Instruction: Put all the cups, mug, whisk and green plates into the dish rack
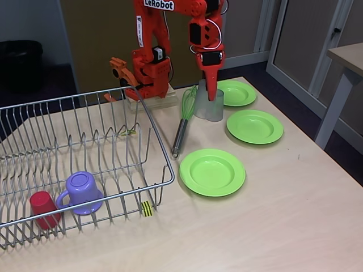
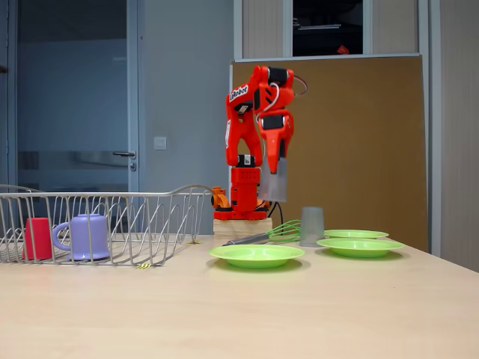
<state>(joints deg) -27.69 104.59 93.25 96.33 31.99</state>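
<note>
I have the orange arm's gripper (image 2: 274,179) pointing straight down with its fingers clamped on a translucent grey-blue tumbler (image 2: 273,188), which the side-on fixed view shows lifted well clear of the counter (image 2: 239,314). In the high fixed view that held tumbler (image 1: 215,95) overlaps the second tumbler (image 1: 205,109), so I cannot separate them cleanly there. The side-on view shows the second tumbler (image 2: 312,226) standing upside down on the counter, just beside the whisk's loops.

The whisk (image 1: 183,124) lies flat on the counter (image 1: 272,215), its green loops toward the arm's base and its silver handle pointing toward the dish rack's corner; in the side-on view the whisk (image 2: 269,234) lies behind the nearest plate.

Three green plates sit on the counter: the nearest plate (image 1: 212,171), the middle plate (image 1: 254,126) and the far plate (image 1: 236,92), which lies just beside the tumblers.

The dish rack (image 1: 161,170) stands at the left of the high view. Inside, near its front wall, the lilac mug (image 1: 81,192) sits upside down, and the red cup (image 1: 43,209) is next to it, also mouth down. The side-on view shows the same pair, the mug (image 2: 84,236) and the cup (image 2: 37,238), behind the wires of the rack (image 2: 172,217).
</note>
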